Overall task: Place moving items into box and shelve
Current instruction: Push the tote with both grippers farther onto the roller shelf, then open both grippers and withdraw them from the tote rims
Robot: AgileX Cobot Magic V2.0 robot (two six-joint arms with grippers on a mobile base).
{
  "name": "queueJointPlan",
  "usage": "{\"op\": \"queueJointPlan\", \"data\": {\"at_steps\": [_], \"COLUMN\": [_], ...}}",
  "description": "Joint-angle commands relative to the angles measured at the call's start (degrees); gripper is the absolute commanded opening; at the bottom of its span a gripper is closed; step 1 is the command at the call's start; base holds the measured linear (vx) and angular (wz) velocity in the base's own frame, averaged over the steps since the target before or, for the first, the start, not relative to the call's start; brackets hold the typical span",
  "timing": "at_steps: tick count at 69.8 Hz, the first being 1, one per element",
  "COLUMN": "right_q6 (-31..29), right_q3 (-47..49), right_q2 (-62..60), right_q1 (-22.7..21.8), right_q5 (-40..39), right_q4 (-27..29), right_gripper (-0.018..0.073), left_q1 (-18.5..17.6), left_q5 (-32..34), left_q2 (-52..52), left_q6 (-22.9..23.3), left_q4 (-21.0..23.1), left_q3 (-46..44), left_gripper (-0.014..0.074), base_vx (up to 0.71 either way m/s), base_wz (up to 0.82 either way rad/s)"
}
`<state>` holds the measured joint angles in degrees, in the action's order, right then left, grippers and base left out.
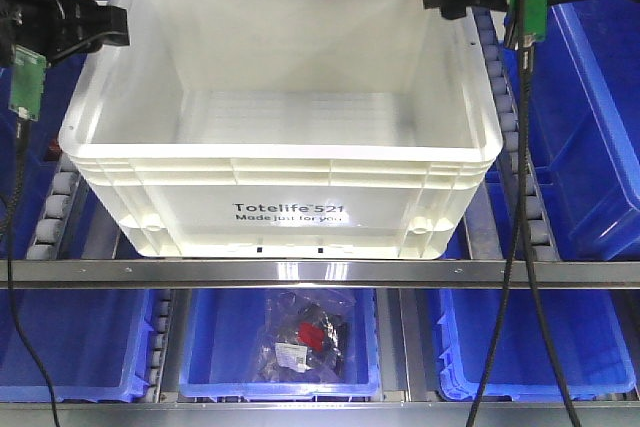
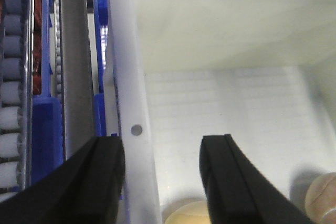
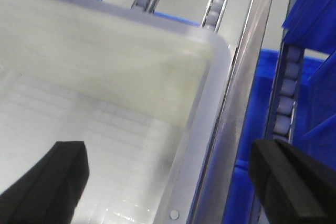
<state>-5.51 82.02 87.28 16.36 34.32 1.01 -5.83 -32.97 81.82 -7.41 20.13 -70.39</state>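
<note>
White crate (image 1: 280, 209) on the roller shelf reads "Totelife 521 Made just for you". Left gripper (image 2: 160, 177) and right gripper (image 3: 168, 182) both spread open, straddling its side rims. Two rounded toy foods (image 2: 191, 212) sit inside, bottom edge.

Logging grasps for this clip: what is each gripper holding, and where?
Nothing is clamped: left gripper and right gripper each straddle a side rim of the white crate, jaws open.
</note>
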Motion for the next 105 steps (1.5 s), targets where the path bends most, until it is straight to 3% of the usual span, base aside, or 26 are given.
{"op": "queueJointPlan", "data": {"at_steps": [1,22,28,44,63,75,88,93,105], "right_q6": [-0.4,1.2,3.3,3.8,2.6,1.2,0.5,-1.0,-3.3], "right_q3": [2.1,1.2,-3.3,-23.0,-38.2,-47.8,-56.9,-61.1,-72.4], "right_q2": [-3.8,-7.4,-10.2,-22.5,-41.7,-57.0,-73.4,-75.5,-73.2], "right_q1": [-0.1,-0.1,-0.1,-0.1,-0.1,-0.1,-0.1,-0.1,-0.1], "right_q5": [-4.3,0.0,-2.3,-15.1,-19.0,-17.7,-12.9,-17.4,-39.3], "right_q4": [-0.3,0.3,0.3,0.4,0.3,0.3,0.3,0.3,-0.3], "right_gripper": [0.0634,0.0542,0.0536,0.0536,0.0536,0.0536,0.0536,0.0536,0.0536], "left_q1": [-0.4,-0.4,-0.4,-0.4,-0.4,-0.4,-0.4,-0.4,-0.4], "left_q5": [4.1,2.9,2.8,7.2,12.5,9.1,-1.3,3.3,18.8], "left_q2": [-3.4,-7.1,-8.9,-19.9,-41.2,-57.1,-72.2,-73.9,-72.4], "left_q6": [0.1,0.0,-2.4,-2.9,-5.3,-6.8,-6.8,-6.8,-6.8], "left_q4": [1.5,1.6,1.6,2.7,2.7,2.7,3.1,2.9,4.5], "left_q3": [-2.1,-1.9,0.2,17.1,33.6,42.1,47.5,50.1,56.2], "left_gripper": [0.0463,0.0463,0.0463,0.0463,0.0463,0.0463,0.0463,0.0463,0.0463], "base_vx": [0.00,0.00,0.00,0.00,0.00,0.00,0.00,0.00,0.00], "base_wz": [0.00,0.00,0.00,0.00,0.00,0.00,0.00,0.00,0.00]}}
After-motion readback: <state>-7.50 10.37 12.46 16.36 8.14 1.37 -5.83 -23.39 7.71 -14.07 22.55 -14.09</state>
